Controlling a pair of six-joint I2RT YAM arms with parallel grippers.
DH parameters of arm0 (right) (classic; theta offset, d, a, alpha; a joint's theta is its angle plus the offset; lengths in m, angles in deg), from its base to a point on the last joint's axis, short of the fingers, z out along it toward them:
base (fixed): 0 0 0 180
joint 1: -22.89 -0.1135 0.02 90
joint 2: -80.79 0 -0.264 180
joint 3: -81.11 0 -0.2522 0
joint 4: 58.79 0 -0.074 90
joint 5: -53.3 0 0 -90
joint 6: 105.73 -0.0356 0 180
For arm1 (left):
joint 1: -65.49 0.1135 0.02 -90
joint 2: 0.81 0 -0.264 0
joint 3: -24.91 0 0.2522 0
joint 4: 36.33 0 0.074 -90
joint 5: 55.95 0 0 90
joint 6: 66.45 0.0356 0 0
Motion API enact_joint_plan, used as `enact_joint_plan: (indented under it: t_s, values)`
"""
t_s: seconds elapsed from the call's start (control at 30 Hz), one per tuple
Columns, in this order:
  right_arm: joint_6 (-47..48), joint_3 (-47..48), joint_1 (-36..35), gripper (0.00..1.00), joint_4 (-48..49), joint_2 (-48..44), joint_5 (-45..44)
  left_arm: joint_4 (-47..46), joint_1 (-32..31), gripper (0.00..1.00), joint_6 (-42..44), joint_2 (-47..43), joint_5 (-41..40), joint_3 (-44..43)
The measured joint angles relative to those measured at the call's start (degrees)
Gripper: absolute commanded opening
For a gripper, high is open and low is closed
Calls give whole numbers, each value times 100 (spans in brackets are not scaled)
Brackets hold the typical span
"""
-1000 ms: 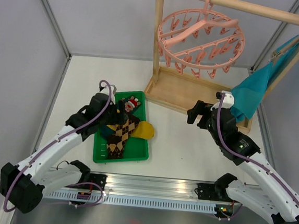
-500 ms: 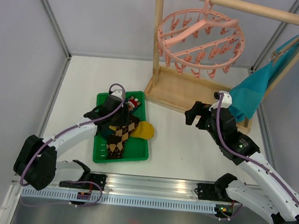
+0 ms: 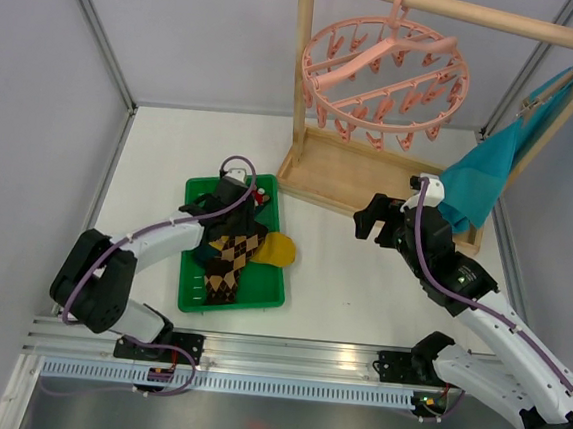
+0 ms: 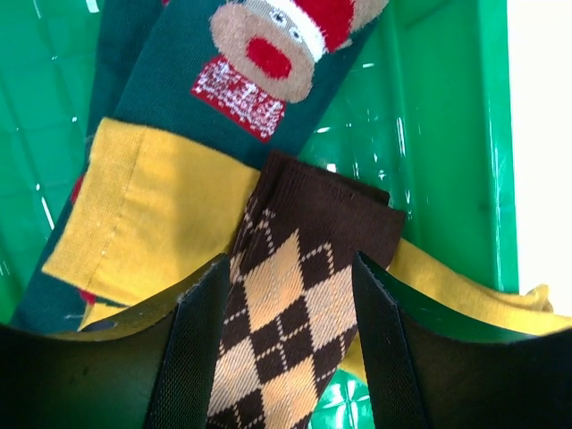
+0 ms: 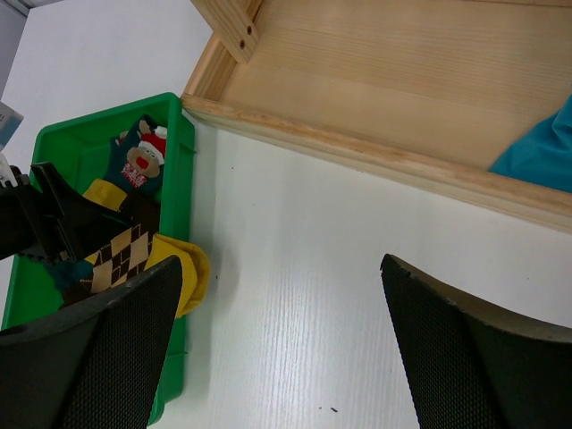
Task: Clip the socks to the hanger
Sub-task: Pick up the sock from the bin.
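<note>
The left gripper (image 4: 288,299) hangs low over the green tray (image 3: 259,298) at centre left of the top view, jaws spread wide and gripping nothing. Between them lies the argyle sock (image 4: 299,268), overlapping a mustard sock (image 4: 147,219) and a teal sock (image 4: 192,54). The right gripper (image 5: 279,268) is wide open and empty above the table (image 5: 295,295). The pink hanger (image 3: 384,78) hangs from the wooden rack (image 3: 301,75) at upper right.

Teal sock (image 4: 179,89) cut off at top; argyle sock (image 4: 286,331) at bottom.
</note>
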Motion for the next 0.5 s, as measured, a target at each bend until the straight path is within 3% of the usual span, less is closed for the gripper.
enact_joint_plan:
  t_s: [0.33, 0.5]
  values:
    - [-7, 0, 0, 98, 17, 0, -2, -13, -101, 55, 48, 420, -184, -162]
    - [-7, 0, 0, 98, 15, 0, -7, -11, -142, 44, 61, 581, -225, -238]
